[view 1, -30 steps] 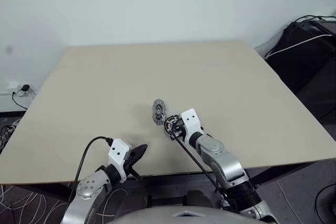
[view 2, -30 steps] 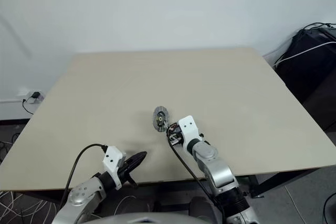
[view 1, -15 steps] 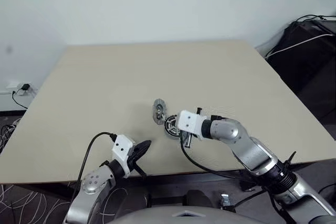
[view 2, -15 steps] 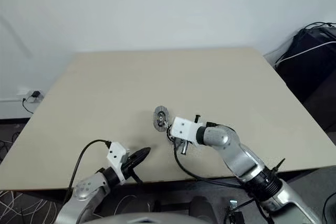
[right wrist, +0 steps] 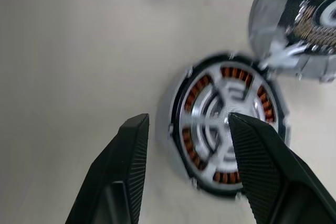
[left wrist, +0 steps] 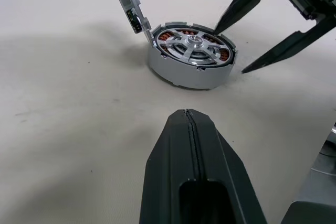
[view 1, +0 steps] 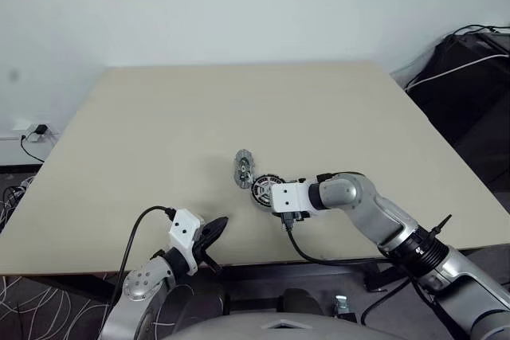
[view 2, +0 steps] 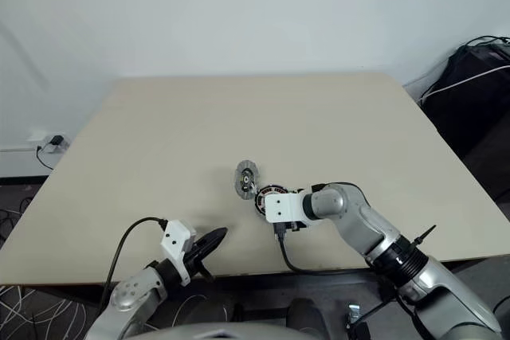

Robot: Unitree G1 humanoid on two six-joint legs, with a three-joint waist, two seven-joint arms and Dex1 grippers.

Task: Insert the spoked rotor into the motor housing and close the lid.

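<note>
Pincer (left wrist: 231, 45) now apart, off rotor (left wrist: 193, 44).

Plain white wall (view 1: 239, 5) behind a bare beige counter (view 1: 199, 109). Wall socket with plug and dark cable (view 1: 32, 133) low at left. Black bags with white cable (view 1: 466, 69) at right. Loose cables (view 1: 24, 308) on floor.
</note>
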